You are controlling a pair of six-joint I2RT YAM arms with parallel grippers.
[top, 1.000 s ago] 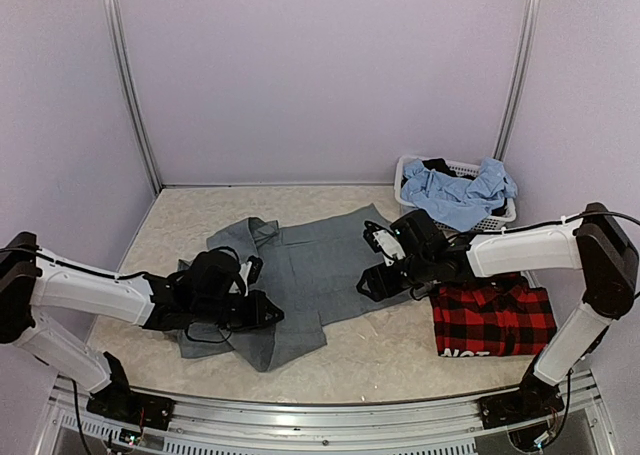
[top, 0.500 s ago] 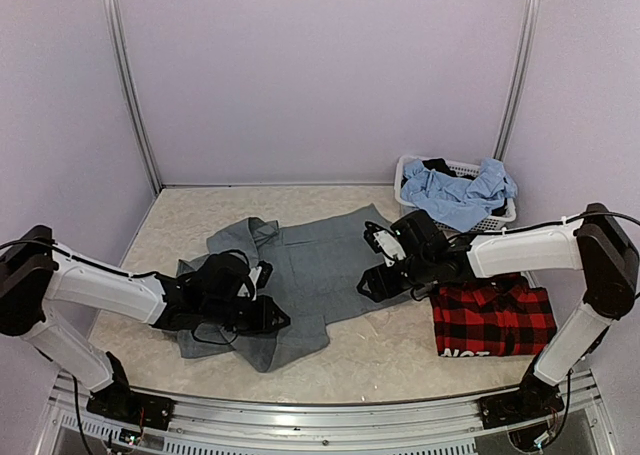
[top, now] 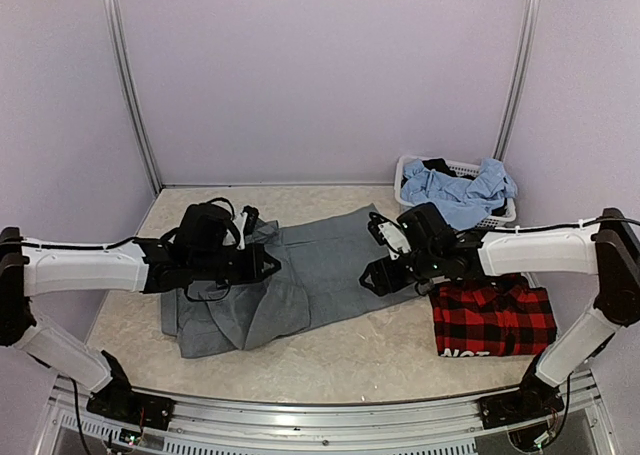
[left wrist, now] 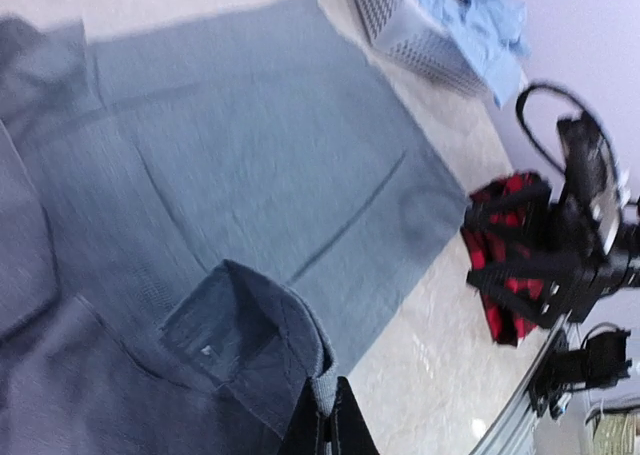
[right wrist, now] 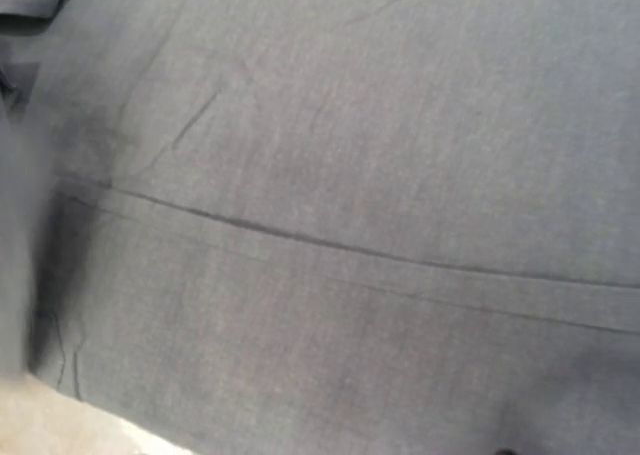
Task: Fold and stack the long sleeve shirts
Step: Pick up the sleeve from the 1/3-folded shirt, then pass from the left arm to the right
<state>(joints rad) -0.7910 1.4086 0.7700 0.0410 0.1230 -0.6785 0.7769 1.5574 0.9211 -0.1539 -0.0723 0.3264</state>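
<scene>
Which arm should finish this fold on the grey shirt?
Left. The left gripper is shut on a raised fold of the grey shirt; the right gripper is open at its opposite edge, gripping nothing.

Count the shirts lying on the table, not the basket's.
2: grey shirt spread mid-table; plaid shirt folded at the near right. More may be hidden in the basket's heap.

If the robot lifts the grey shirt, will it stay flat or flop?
Probably flops: the grey shirt curls over where the left pincer pinches it. Pushed, it would likely bunch up, since it lies in soft folds. It looks thin, so probably light.
</scene>
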